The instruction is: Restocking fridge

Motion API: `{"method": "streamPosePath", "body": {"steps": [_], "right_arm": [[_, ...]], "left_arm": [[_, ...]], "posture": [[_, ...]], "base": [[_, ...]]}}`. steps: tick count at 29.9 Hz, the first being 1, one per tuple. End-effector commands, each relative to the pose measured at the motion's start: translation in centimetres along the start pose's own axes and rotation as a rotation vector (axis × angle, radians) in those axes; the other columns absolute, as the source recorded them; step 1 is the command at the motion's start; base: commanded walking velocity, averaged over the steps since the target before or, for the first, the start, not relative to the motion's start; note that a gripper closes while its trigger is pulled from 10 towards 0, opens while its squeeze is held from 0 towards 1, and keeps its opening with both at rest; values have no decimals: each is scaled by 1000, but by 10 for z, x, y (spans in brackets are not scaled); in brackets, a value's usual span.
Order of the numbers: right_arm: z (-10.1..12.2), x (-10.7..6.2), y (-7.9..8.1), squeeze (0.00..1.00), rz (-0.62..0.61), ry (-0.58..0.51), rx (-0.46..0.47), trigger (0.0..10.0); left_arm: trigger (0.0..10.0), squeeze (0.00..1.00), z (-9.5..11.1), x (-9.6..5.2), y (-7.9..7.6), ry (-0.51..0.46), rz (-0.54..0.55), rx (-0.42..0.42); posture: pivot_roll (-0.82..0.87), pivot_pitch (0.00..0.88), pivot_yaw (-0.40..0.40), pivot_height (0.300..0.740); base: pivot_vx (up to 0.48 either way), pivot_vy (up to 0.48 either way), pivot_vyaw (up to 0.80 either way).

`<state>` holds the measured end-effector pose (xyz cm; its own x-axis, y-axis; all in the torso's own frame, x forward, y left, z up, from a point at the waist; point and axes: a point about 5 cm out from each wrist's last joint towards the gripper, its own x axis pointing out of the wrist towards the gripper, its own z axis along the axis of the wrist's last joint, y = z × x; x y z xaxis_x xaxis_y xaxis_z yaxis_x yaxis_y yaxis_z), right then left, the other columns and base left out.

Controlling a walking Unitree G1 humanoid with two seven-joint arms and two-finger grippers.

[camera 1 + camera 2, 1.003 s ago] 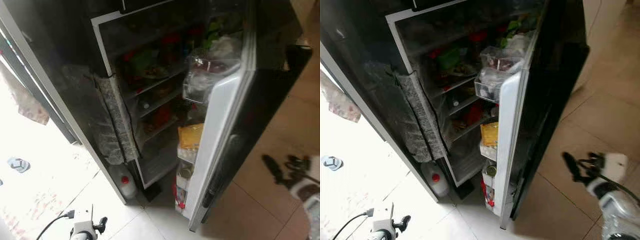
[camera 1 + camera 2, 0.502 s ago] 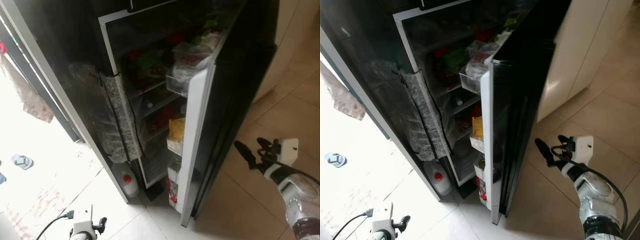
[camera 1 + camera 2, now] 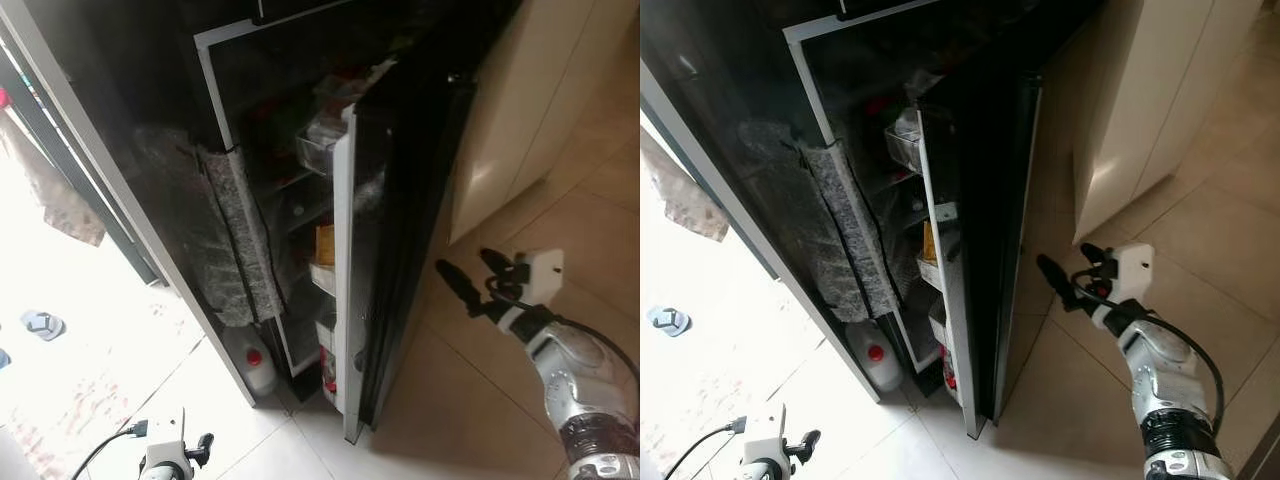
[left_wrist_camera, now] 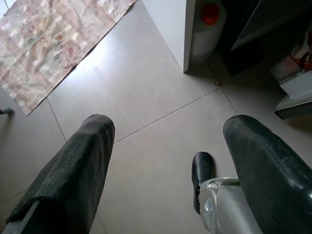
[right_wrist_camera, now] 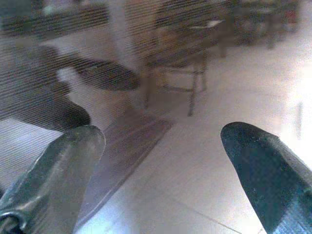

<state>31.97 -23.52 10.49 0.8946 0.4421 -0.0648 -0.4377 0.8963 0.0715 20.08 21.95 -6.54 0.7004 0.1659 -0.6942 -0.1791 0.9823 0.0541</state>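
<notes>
The black fridge stands partly open, its door [image 3: 400,230] swung part of the way in, leaving a clear gap. Door shelves hold a clear bin [image 3: 318,150], a yellow packet [image 3: 325,243] and red-labelled items [image 3: 328,372]. Inside, dim shelves [image 3: 902,130] carry food. My right gripper [image 3: 470,272] is open at mid-height by the door's outer face; I cannot tell if it touches. In the right wrist view its fingers [image 5: 58,165] frame a glossy surface mirroring a room. My left gripper [image 4: 165,146] hangs open low over the floor tiles.
A white jug with a red cap [image 3: 256,366] stands on the floor at the fridge's base, beside a grey wrapped strip [image 3: 245,240]. Cream cabinets [image 3: 530,100] stand to the right. A patterned rug [image 4: 63,44], a slipper [image 3: 38,323] and a hanging cloth [image 3: 60,200] lie left.
The fridge door has swung from wide open to partly open. My right gripper has moved left and up along with the door's outer face. The left arm has stayed put.
</notes>
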Motion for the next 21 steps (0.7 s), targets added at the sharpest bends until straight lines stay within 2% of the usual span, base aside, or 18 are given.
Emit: {"method": "streamPosePath", "body": {"steps": [1,10,21], "right_arm": [[-2,7,6,0,32,22,0,10000],[14,39,22,0,51,9,-27,10000],[37,78,38,0,-23,-48,15,10000]], "left_arm": [[10000,0,-2,-1,5,10,18,-11],[10000,0,0,0,5,4,22,-12],[10000,0,8,2,3,-17,18,-17]], "posture": [[-83,53,76,740],[-78,49,77,740],[-72,40,78,740]], "base": [[0,0,0],[0,0,0],[0,0,0]]}}
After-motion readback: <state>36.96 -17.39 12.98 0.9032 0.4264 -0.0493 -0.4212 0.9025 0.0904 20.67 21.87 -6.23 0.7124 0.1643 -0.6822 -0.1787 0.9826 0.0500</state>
